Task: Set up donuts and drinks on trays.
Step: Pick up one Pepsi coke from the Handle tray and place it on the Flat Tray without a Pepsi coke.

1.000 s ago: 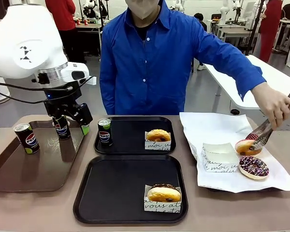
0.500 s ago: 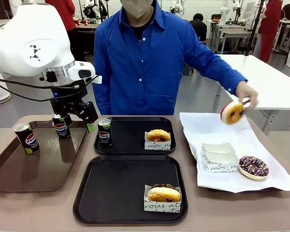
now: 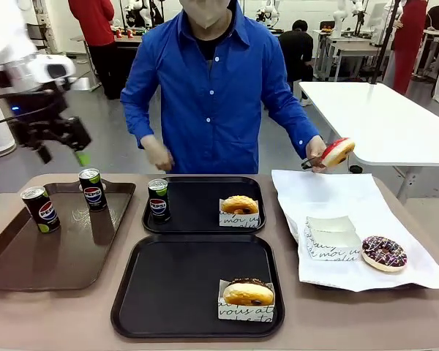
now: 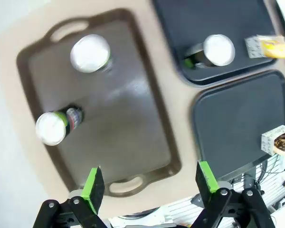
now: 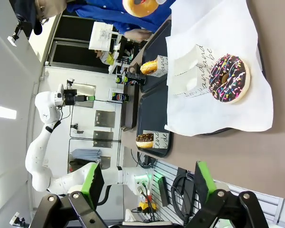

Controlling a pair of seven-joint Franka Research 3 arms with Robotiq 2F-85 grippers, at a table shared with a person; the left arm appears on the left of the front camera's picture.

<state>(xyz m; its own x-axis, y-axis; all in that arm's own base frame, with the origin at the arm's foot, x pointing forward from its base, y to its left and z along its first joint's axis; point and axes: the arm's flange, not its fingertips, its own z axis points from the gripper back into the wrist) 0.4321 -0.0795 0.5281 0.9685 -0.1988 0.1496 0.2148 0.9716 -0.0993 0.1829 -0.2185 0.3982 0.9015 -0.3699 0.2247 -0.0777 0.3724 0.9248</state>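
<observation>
Front view puts the far black tray [image 3: 197, 207] about done, I reckon: one Pepsi can [image 3: 158, 199] upright at its left edge, one sleeved donut [image 3: 239, 205] toward its right. The near black tray [image 3: 183, 285] has a chocolate-topped donut [image 3: 247, 294] in its sleeve by the near right corner, and no drink. On the brown tray [image 3: 58, 256] off to the side stand a rear can [image 3: 94, 189] and a front can [image 3: 40, 208], apart from each other. So what can go wrong from here?
— tray_nerd

Tipping a can, mostly. The left gripper [image 3: 62, 155] hangs high over the brown tray's near part, jaws spread wide, nothing in them. Left wrist view looks straight down on both silver tops, so a can for the near black tray is likely next. They're slim and tall: come down off-centre and one green pad clips the rim, the can topples and rolls. Carrying it over also passes close to the Pepsi can already placed, and a low swing would knock that one. The right gripper [image 5: 147, 170] is wide open and empty too, off to the side of the white paper [image 3: 329, 194], where a sprinkled donut [image 3: 384, 252] lies beside an empty sleeve [image 3: 333, 238]. The person's hand [image 3: 317, 148] holds a red-topped donut [image 3: 337, 151] above that paper, so a reach in there risks bumping the hand.
— cansmith
</observation>
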